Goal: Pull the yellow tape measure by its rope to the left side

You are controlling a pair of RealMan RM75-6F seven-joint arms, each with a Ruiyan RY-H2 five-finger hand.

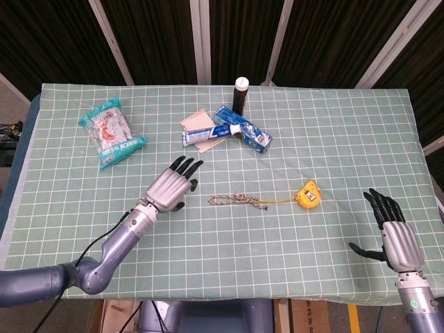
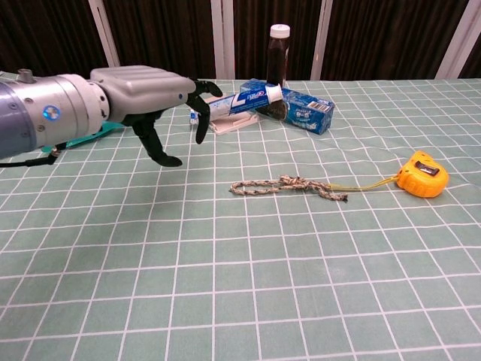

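Cloth of green with a white grid covers the table (image 1: pixel 333 132), and dark slatted panels stand behind its far edge. The left robot hand (image 1: pixel 171 186) hovers above the cloth, fingers spread, holding nothing, just left of the rope (image 1: pixel 238 201). The yellow tape measure (image 1: pixel 309 193) lies at the rope's right end. The right robot hand (image 1: pixel 393 232) waits spread at the near right edge, empty.

Tablecloth (image 1: pixel 333 139): matt woven cloth, green with white grid. Tape measure (image 1: pixel 308 194): smooth glossy yellow plastic. Rope (image 1: pixel 238 200): rough braided cord. Left hand (image 1: pixel 171 186): brushed silver metal back, black plastic fingers. Snack bag (image 1: pixel 111 131): shiny crinkled plastic film.
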